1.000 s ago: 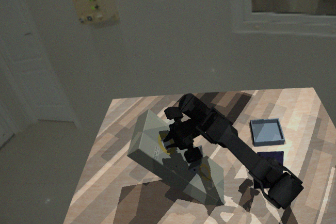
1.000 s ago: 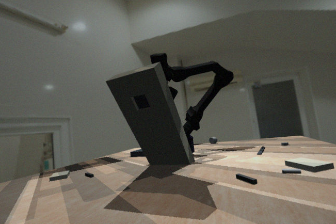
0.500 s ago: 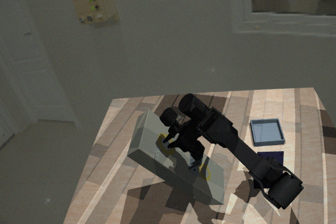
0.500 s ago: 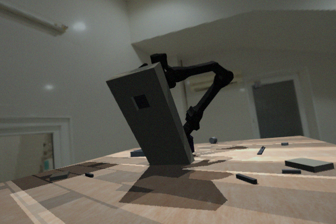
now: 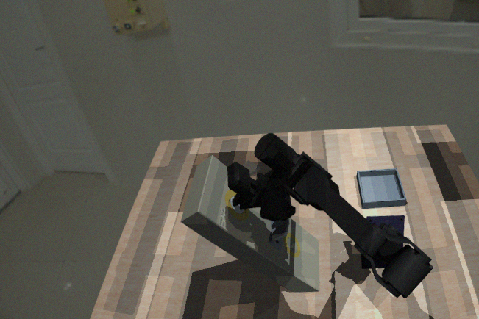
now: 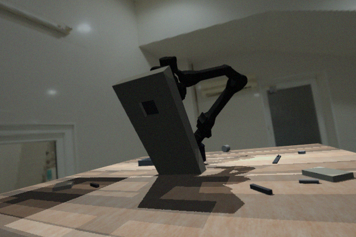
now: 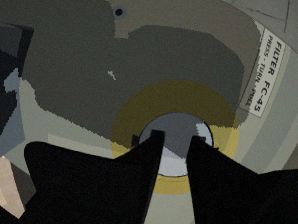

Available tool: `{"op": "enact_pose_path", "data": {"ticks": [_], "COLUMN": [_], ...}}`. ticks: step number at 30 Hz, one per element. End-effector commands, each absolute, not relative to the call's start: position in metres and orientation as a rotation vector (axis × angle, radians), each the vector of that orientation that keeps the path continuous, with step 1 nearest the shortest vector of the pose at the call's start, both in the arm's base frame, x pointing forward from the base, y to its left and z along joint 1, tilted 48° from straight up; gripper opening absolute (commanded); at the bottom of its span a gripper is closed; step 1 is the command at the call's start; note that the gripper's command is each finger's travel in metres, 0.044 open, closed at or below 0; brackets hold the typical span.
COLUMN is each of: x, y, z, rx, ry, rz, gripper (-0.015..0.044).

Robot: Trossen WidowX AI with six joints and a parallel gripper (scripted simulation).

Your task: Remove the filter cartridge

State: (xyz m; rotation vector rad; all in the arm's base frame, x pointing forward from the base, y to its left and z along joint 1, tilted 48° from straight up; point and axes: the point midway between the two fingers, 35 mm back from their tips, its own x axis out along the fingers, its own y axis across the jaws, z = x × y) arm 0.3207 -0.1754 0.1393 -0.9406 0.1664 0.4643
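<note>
Grey filter cartridge [image 7: 174, 137] sits in its yellow-ringed socket [image 7: 136, 111] on the tilted service panel [image 5: 210, 187], which leans back on the wood-pattern table [image 5: 427, 150]. Pincer [image 7: 173, 141] is pressed against the cartridge face, fingers at the two slots but still open, not clamped on the cartridge, though how deep the tips sit is hard to tell from the wrist view. Blue tray [image 5: 380, 204] lies flat on the table well apart from the panel, beyond the black arm [image 5: 338, 210]; white label [image 7: 265, 70] sits on the panel face beside the ring.
</note>
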Motion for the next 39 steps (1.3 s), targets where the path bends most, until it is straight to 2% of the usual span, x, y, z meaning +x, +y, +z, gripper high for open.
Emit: {"op": "enact_pose_path", "data": {"ticks": [1, 6, 23, 39], "x": [0.326, 0.321, 0.259, 0.252], "y": [-0.173, -0.176, -0.198, -0.189], "z": [0.137, 0.138, 0.162, 0.154], "rx": [-1.083, -1.039, -0.945, -0.940], "ry": [0.145, 0.160, 0.183, 0.182], "rz": [0.484, 0.483, 0.472, 0.469], "gripper": [0.0000, 0.0000, 0.0000, 0.0000]}}
